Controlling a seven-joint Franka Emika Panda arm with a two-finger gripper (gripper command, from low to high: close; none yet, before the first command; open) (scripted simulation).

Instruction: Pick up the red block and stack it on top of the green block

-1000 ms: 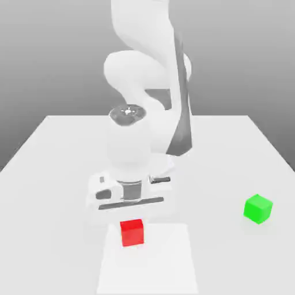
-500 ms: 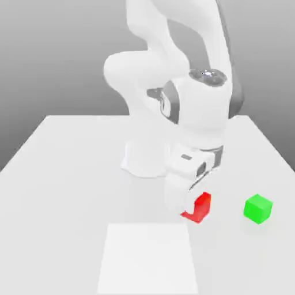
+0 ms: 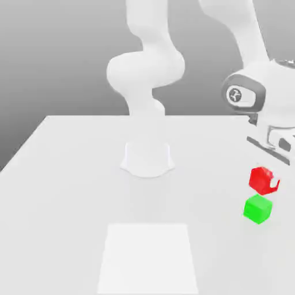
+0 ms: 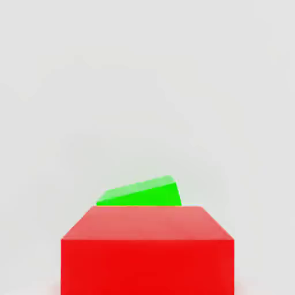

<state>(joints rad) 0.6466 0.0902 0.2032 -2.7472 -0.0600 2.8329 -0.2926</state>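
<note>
Exterior view: red cube picked up, clenched in the jaws near the green cube (nearly there, surely!); stacking and release remain.

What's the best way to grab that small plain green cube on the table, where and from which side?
Probably by two opposite upright side faces of the small matte green cube, coming from above. It sits flat on the pale table, and its sides are flat. The small red cube held over it would first need moving away.
</note>
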